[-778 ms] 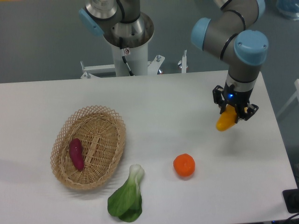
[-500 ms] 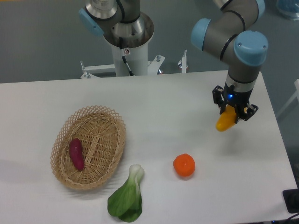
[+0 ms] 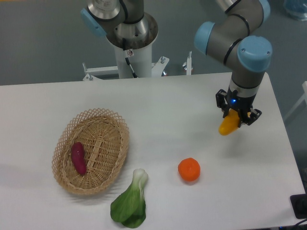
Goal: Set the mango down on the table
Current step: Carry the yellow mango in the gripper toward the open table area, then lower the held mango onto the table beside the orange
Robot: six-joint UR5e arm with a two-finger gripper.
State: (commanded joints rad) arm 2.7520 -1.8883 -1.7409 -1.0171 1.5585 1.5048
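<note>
Mango (image 3: 228, 124): yellow-orange, elongated, tilted; upper end pinched in the gripper, lower end pointing down and to image-left of it. The lower tip hangs clear of the surface.
Gripper (image 3: 235, 116): black, two fingers closed on the mango's upper end; a small blue light shows on the body just above.
Arm (image 3: 244, 57): grey links with light-blue joint caps, rising straight up from the gripper, then bending toward image-left.
Table (image 3: 192, 105): white top, directly beneath the gripper; the gripper hangs over its image-right part, near the right edge.
Orange (image 3: 189, 169): round, on the table, below and to image-left of the gripper, apart from the mango.
Bok choy (image 3: 130, 203): green leaves with white stem, lying on the table further image-left of the orange, near the front edge.
Basket (image 3: 117, 126): oval wicker, well apart from the gripper toward image-left.
Sweet potato (image 3: 78, 157): purple, lying inside the basket, in its left half.
</note>
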